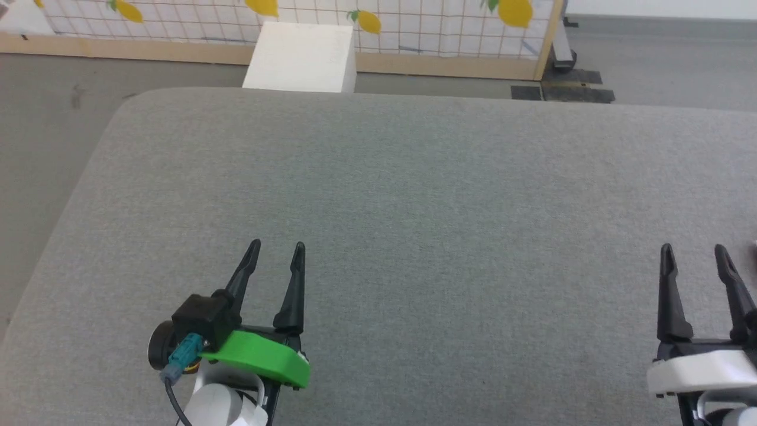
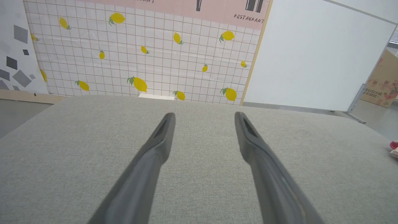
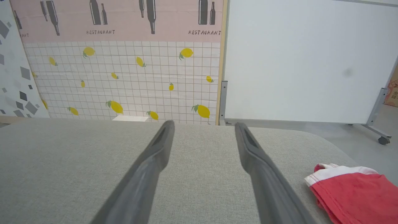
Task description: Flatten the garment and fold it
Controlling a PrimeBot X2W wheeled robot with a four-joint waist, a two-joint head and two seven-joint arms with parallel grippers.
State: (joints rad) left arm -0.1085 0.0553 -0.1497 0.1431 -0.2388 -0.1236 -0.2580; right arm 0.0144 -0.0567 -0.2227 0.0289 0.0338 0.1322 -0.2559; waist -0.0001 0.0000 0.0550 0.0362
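Note:
The garment (image 3: 354,193) is bright red cloth with white trim, lying on the grey padded surface (image 1: 414,195) at the lower right of the right wrist view, just right of my right gripper's fingers. A sliver of the garment (image 2: 394,146) also peeks in at the right edge of the left wrist view. My left gripper (image 1: 277,249) hovers open over the surface at the lower left of the head view, holding nothing. My right gripper (image 1: 693,251) stands open at the lower right, also holding nothing. Most of the garment lies outside the frames.
A white box (image 1: 301,56) stands on the floor beyond the surface's far edge. Behind it runs a lemon-print panel (image 2: 140,56) with a wooden frame. A white board on wheels (image 3: 304,62) stands to the right, with a cardboard box (image 2: 382,84) beyond it.

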